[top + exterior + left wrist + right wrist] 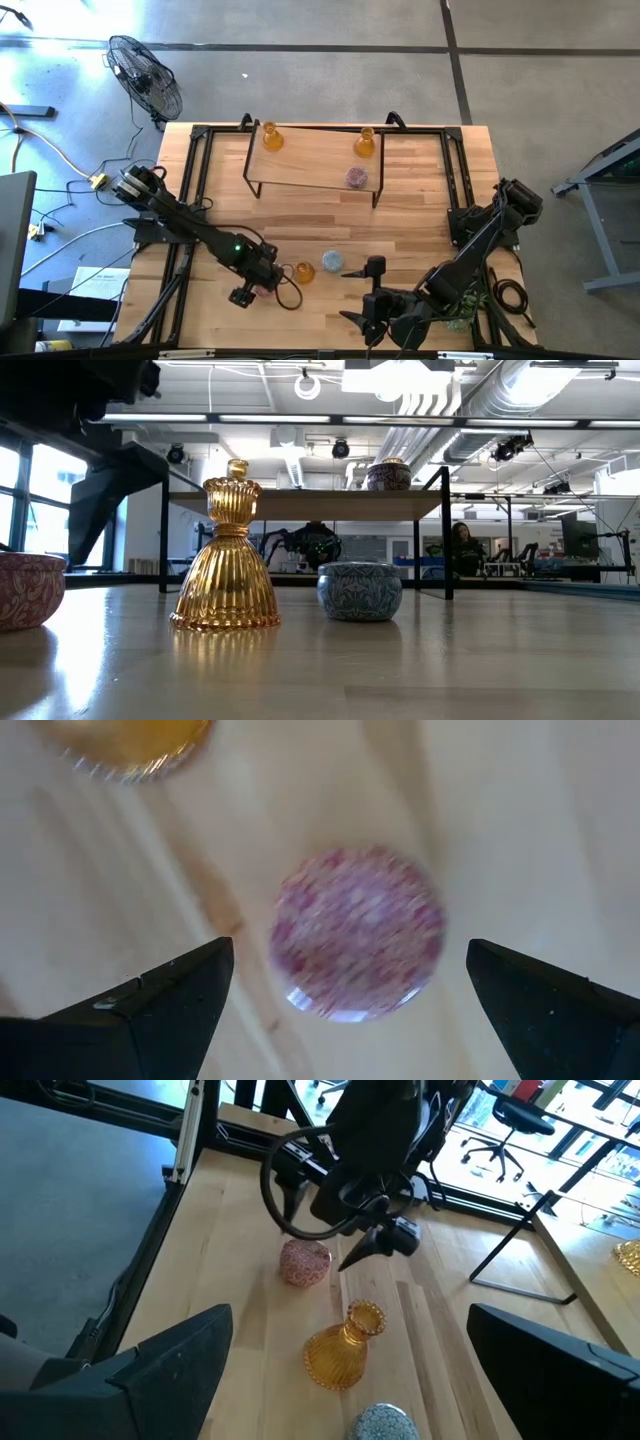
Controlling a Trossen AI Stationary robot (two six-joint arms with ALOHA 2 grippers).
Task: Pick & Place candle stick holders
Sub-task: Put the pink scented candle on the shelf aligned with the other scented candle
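A low pink holder [358, 932] stands on the table near the front left. My left gripper [256, 282] hovers over it, pointing down and open, with one finger [170, 995] on either side of it, apart from it. An amber flask-shaped holder [303, 272] and a light blue round one [332, 262] stand on their bases just to its right. Two more amber holders [271, 137] [365, 143] and a mauve one [357, 178] stand on a low shelf [310, 165] at the back. My right gripper [358, 295] is open and empty near the front edge, facing them.
The shelf's black legs [248, 185] stand on the table's far half. Black frame rails [195, 170] run along both table sides. A small green plant [462, 318] sits at the front right under my right arm. Bare wood lies between the shelf and the front holders.
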